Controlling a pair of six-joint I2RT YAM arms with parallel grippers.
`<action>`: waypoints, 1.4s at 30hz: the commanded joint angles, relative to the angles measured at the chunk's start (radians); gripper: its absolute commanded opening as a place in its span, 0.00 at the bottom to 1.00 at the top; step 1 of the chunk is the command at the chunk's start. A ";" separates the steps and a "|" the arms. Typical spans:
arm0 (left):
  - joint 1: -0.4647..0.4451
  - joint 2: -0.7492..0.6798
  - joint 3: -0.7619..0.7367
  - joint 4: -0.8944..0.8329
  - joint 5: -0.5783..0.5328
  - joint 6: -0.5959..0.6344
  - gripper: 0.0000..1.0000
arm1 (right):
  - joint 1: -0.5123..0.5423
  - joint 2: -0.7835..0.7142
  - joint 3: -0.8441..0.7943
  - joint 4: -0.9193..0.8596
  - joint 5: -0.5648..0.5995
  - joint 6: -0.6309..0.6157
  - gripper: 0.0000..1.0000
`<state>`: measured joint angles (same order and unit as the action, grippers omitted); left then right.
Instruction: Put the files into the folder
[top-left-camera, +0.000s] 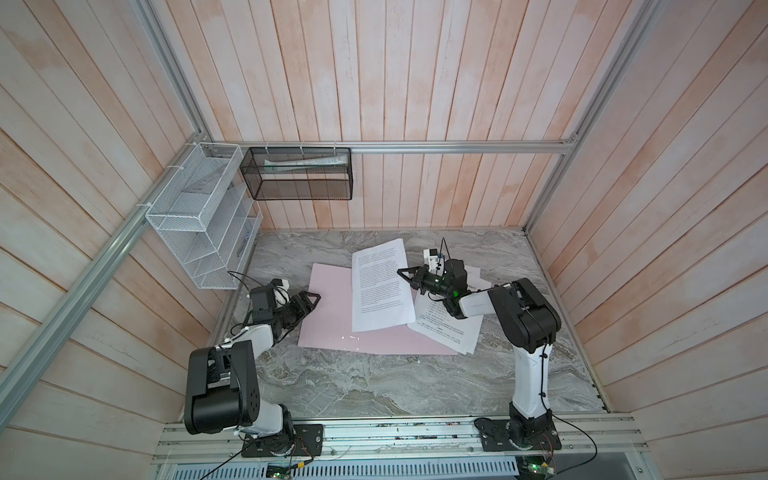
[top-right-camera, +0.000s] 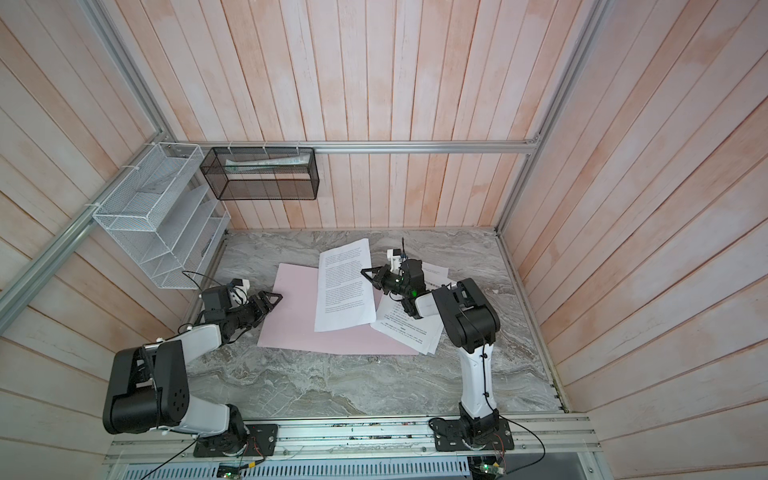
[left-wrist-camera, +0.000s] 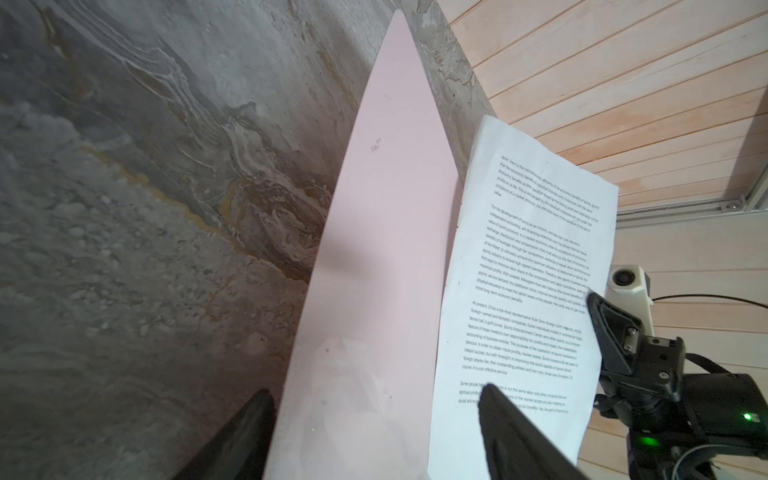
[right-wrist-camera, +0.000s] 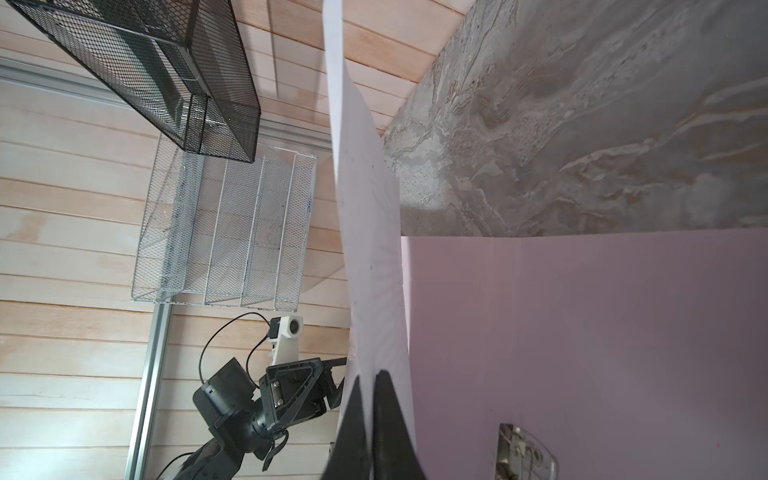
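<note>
So the setup is a grey marble-look tabletop (top-left-camera: 374, 386) boxed in by pale pinkish wooden plank walls (top-left-camera: 415, 83), with silver aluminium rails (top-left-camera: 457, 146) running along them. Counting left to right, there's one white wire mesh rack (top-left-camera: 195, 216) with several slots on the left wall. Next comes one black mesh basket (top-left-camera: 299, 174) on the back rail, with pale rolled papers (top-left-camera: 307, 162) showing through it. There are two black-and-white arms, one per side. The left gripper (top-left-camera: 312, 300) sits right at the left edge of the folder with its fingers (left-wrist-camera: 519, 436) spread apart and nothing between them. You can't tell from any view whether it actually touches the pink. There's just one folder, a thin pale pink rectangular folder (top-left-camera: 328, 316) lying open and flat mid-table, and the right wrist view shows a shiny metal clip (right-wrist-camera: 525, 453) on its inside face. Above its middle hangs one white printed paper sheet (top-left-camera: 380, 286) full of dense black text, lifted off the surface and tilted. The right gripper (top-left-camera: 402, 273) has its fingers pressed together on that sheet's right edge. Further right, partly under that arm, is a fanned pile of white printed sheets (top-left-camera: 449, 328) overlapping the folder's right end. The staggered edges say at least two sheets, but the exact count is hard to make out.
</note>
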<state>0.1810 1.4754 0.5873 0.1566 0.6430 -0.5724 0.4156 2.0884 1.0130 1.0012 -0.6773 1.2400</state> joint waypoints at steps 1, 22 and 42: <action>0.003 -0.002 -0.005 0.027 -0.008 -0.001 0.79 | -0.010 -0.006 -0.006 0.015 0.007 -0.018 0.00; -0.006 0.020 -0.035 0.072 0.022 -0.016 0.79 | 0.078 0.059 -0.004 0.112 0.165 -0.010 0.00; -0.014 0.000 -0.055 0.094 0.032 -0.043 0.82 | 0.181 0.110 -0.031 0.234 0.334 0.051 0.00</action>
<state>0.1734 1.4849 0.5438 0.2256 0.6544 -0.6098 0.5880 2.1674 0.9806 1.1839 -0.3634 1.2732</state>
